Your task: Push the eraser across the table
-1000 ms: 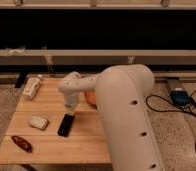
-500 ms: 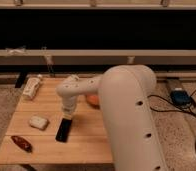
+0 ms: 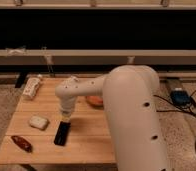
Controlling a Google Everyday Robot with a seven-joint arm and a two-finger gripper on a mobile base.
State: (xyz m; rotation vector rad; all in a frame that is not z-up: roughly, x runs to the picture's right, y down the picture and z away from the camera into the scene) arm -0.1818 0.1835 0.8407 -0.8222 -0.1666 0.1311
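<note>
speckled grey floor [image 3: 6,102], a long dark window band [image 3: 96,30] above a pale ledge [image 3: 91,56].

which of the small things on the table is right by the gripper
The black eraser: the gripper sits at its far end. The white-beige block and dark red object lie farther left.

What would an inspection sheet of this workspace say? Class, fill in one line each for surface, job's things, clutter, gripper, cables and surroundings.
Surface: light-wood table, square, made of planks.
Job's things: black eraser lying flat near the front, right of the beige block.
Clutter: beige block; dark red object at the front left corner; white packet at the back left; orange item partly hidden behind the arm.
Gripper: gripper pointing down just behind the eraser's far end.
Cables: black cables on the floor to the right, by a blue device.
Surroundings: speckled floor, dark wall behind.
</note>
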